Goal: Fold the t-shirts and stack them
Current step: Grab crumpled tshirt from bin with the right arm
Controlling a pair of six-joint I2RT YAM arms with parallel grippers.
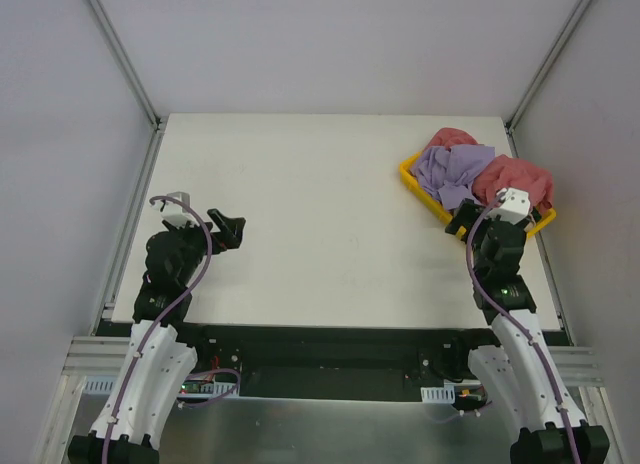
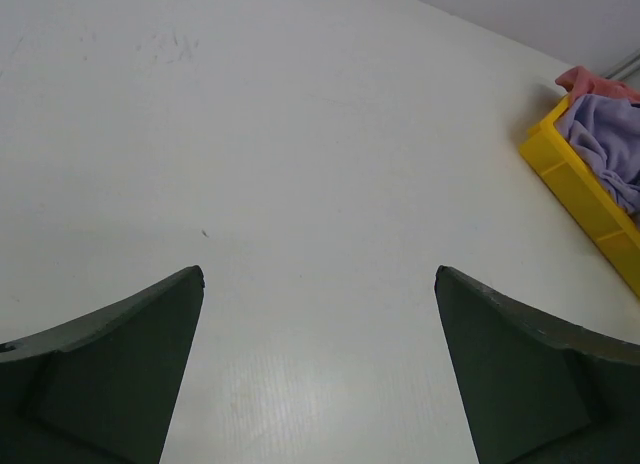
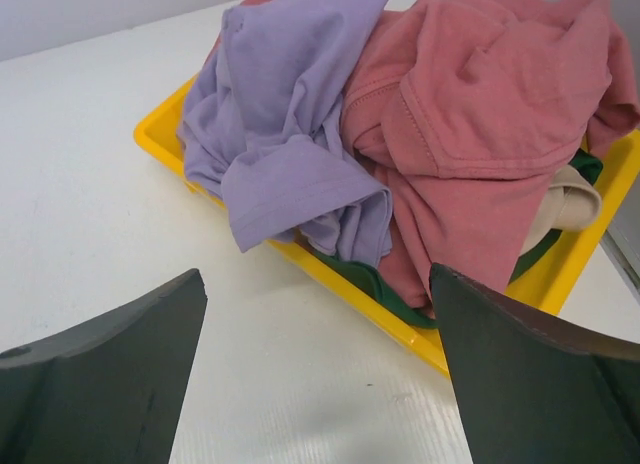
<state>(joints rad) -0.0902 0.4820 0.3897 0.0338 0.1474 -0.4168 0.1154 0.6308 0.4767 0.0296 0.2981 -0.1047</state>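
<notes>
Two grippers in view, both with jaws spread wide and nothing between them. Right gripper (image 3: 318,272) first: straight ahead of its jaws sits the yellow plastic tray (image 3: 165,134), its near rim running between my fingertips and the heap. One lavender t-shirt (image 3: 285,114), soft and crumpled, lies ahead-left, a sleeve draping over that rim. One pink-red t-shirt (image 3: 490,94) bulges ahead-right, touching the lavender one. From above I count a second pink-red lump (image 1: 448,138) at the tray's far end. Under them I see one strip of green cloth (image 3: 375,284) and one fold of beige cloth (image 3: 565,204). Left gripper (image 2: 320,269): smooth white table (image 2: 300,134) ahead of its jaws, tray well off to their right.
</notes>
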